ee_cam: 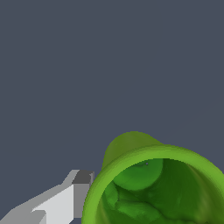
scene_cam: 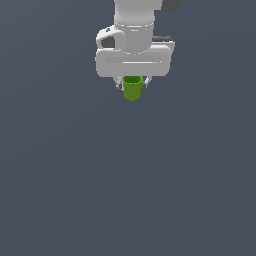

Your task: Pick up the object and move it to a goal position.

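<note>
High in the upper middle of the exterior view, the white tool (scene_cam: pixel 132 86) hangs from the arm (scene_cam: pixel 134 22), its broad pale body lying crosswise and its two short fingers (scene_cam: pixel 119 83) pointing down. They sit close on either side of the green cup (scene_cam: pixel 132 88), one on each flank, clamped on it just under the rim. That cup is a small bright green cylinder, upright, far narrower than the tool's body, its lower half showing beneath the fingers. Nothing but flat slate grey (scene_cam: pixel 128 190) fills the frame around it and below, with no edge or shadow, so I cannot tell whether the cup is off the surface or how high. Seen from the wrist camera, the cup (ee_cam: pixel 131 146) crowds the lower right of the frame: the thick rim curves round a hollow, darker green inside, with the rounded floor visible down in it. One finger (ee_cam: pixel 65 199), white with a darker grey tip, lies hard against the outside of the wall at the lower left; the other finger is out of that frame.
</note>
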### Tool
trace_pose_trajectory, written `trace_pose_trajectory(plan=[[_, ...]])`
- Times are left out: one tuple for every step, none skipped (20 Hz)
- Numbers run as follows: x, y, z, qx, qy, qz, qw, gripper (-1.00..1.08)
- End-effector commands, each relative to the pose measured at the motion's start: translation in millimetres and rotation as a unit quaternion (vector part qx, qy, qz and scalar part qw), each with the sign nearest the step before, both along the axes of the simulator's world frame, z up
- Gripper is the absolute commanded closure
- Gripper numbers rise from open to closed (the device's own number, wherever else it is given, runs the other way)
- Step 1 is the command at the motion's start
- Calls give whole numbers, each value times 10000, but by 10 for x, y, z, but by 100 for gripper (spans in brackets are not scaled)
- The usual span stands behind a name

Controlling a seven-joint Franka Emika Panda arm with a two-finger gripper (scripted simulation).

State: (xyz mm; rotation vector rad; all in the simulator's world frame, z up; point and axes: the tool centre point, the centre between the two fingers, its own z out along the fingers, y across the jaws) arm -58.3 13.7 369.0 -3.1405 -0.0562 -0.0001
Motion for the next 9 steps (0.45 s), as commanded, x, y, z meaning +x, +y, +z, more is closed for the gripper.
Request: trace_pose_trajectory(plan=[[-20,-14,104,0,1,1,10000,108],[-23,-18,130,0,1,1,10000,108],[-26,-21,151,0,1,1,10000,108],[-27,-24,166,0,1,1,10000,108],[-27,-24,175,-3,0,0,10000,108],[-25,-25,179,-3,0,0,10000,108],[-21,-25,177,-3,0,0,10000,108],[-17,-24,171,-3,0,0,10000,108],[-16,-23,168,-3,0,0,10000,108]])
